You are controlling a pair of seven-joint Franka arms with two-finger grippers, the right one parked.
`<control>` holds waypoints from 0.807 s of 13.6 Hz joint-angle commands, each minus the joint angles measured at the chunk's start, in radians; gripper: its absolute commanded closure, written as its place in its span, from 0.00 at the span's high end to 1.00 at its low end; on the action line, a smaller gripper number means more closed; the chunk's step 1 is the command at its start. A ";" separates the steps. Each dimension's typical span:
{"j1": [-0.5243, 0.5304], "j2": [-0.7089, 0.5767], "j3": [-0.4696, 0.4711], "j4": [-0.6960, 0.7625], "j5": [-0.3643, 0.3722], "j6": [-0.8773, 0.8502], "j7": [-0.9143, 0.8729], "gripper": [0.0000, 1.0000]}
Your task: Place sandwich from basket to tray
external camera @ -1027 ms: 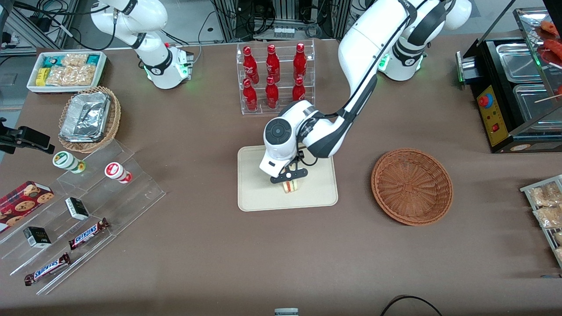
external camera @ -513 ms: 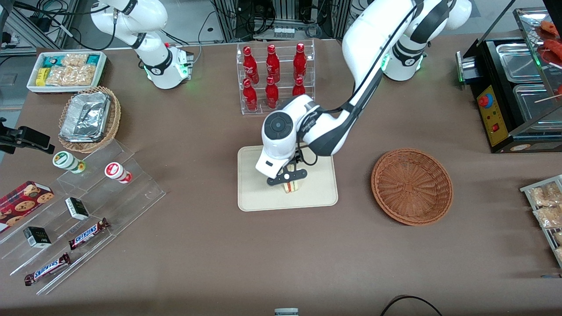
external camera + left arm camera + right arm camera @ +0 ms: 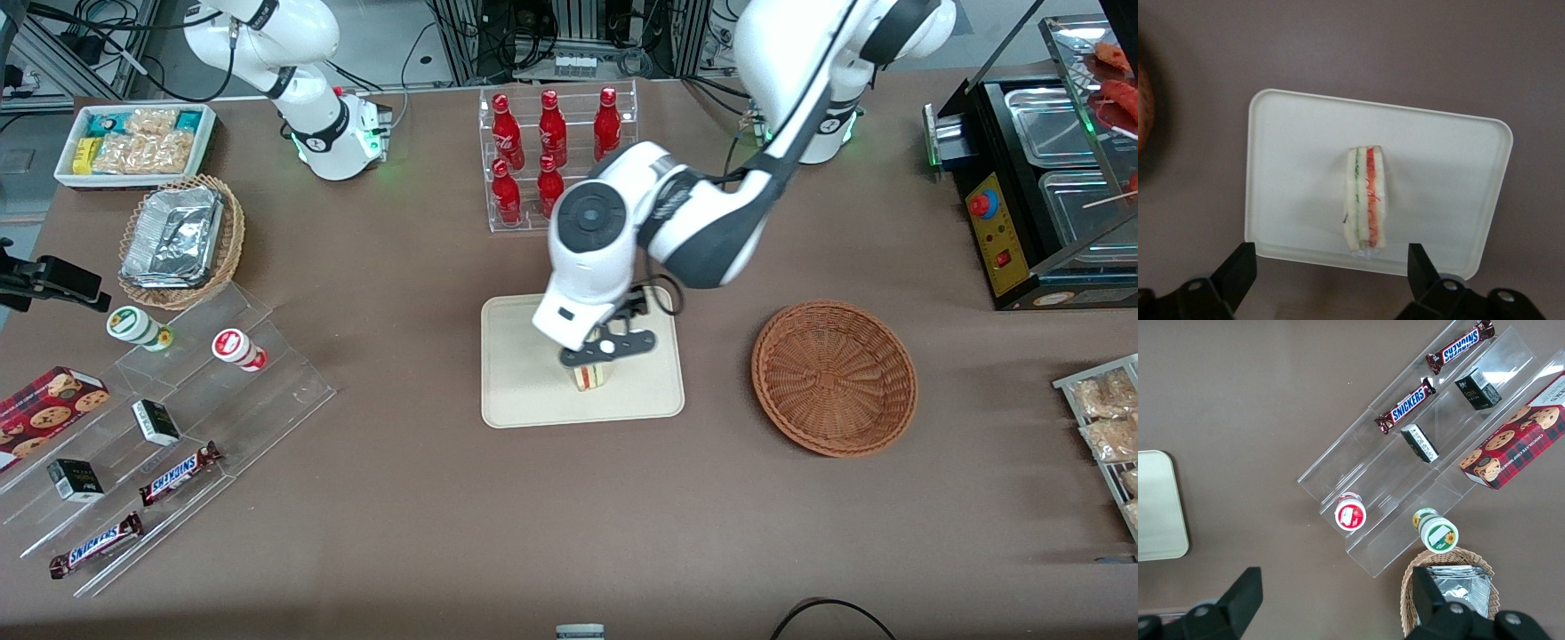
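The left arm reaches out over the table from its base, elbow high, forearm crossing in front of the bottle rack [image 3: 557, 158], and its wrist is bent straight down over the tray [image 3: 520, 391]. The gripper [image 3: 607, 348] hangs above the tray, raised clear of it, fingers [image 3: 1237, 272] spread wide with nothing between them. Below it, the sandwich [image 3: 588, 377] stands on the tray on its edge, cut face up, red and green filling stripes showing between the pale bread. In the wrist view the sandwich [image 3: 1365, 201] sits between the two dark fingertips but well below them, touching neither; it lies in the middle part of the tray [image 3: 1291, 167], close to one long rim. From the front, the gripper's dark crossbar partly covers the sandwich's top, so only its nearer end shows. The basket [image 3: 834, 378] sits beside the tray, toward the working arm's end of the table, well apart from the gripper, with nothing in it.
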State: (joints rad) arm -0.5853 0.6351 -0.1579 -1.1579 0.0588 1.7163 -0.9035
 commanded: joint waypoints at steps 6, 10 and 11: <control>0.202 -0.165 0.008 -0.161 0.012 -0.076 0.285 1.00; 0.324 -0.286 0.006 -0.298 0.007 -0.067 0.499 1.00; 0.350 -0.323 0.006 -0.334 0.007 -0.069 0.559 1.00</control>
State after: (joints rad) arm -0.2816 0.4248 -0.1439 -1.3710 0.0636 1.6434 -0.4411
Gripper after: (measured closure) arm 0.000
